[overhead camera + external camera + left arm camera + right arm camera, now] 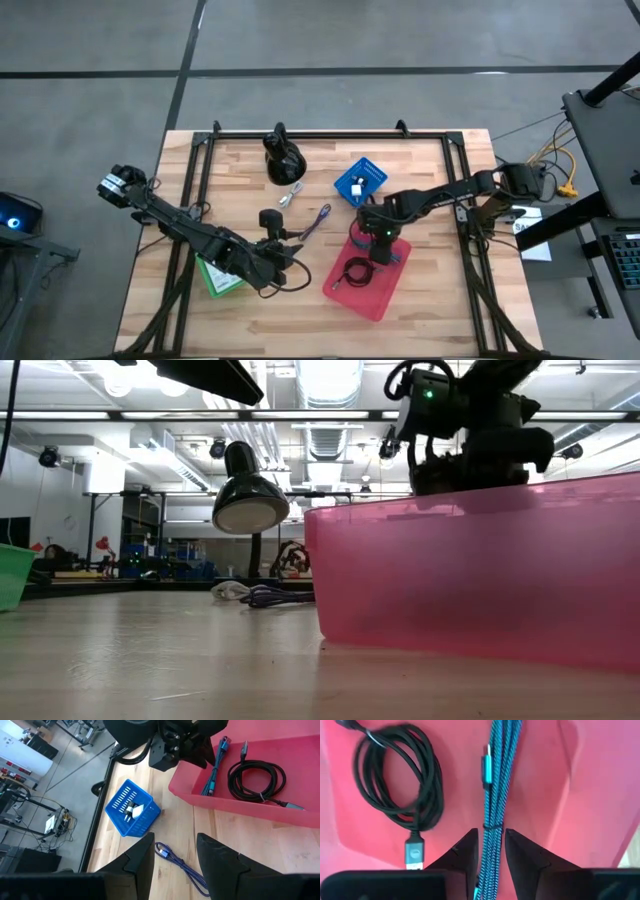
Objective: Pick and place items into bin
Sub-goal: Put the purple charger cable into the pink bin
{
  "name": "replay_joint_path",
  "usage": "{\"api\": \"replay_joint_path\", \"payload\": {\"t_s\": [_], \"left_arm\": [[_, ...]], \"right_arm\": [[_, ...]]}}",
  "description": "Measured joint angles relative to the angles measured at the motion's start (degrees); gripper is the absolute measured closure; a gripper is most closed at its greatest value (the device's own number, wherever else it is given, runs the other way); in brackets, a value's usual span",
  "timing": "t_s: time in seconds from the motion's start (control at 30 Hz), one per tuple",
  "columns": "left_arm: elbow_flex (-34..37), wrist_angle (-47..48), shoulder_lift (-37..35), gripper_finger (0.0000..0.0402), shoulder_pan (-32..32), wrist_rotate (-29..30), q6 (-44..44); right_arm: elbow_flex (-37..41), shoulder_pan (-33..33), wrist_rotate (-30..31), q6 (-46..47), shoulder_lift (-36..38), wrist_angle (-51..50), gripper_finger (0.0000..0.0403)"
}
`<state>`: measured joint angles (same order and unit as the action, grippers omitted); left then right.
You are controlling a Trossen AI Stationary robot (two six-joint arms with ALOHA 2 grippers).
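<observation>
High view: the right gripper [375,238] hangs over the red bin's [345,292] far end.

Right wrist view: the blue cable [495,780] lies lengthwise between its spread, released fingers, on the bin floor beside the black coiled cable [400,775].

Left wrist view: the left gripper [174,862] hangs unclenched and empty above the purple cable [181,867] at the table's middle.

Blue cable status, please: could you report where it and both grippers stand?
Right gripper open astride blue cable inside pink bin. Left gripper open above purple cable. Nothing obstructing.
</observation>
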<state>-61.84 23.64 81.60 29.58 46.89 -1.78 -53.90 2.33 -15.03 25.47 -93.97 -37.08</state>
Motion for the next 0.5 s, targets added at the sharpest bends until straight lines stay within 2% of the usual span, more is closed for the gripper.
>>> {"api": "replay_joint_path", "payload": {"t_s": [0.37,0.5], "left_arm": [[0.00,-0.15,0.00,0.0271,0.00,0.00,0.04],[0.00,-0.17,0.01,0.0271,0.00,0.01,0.07]], "right_arm": [[-5.05,1.41,0.43,-7.16,0.50,0.52,0.0331],[-5.96,3.73,6.14,-9.25,1.77,0.87,0.0335]]}}
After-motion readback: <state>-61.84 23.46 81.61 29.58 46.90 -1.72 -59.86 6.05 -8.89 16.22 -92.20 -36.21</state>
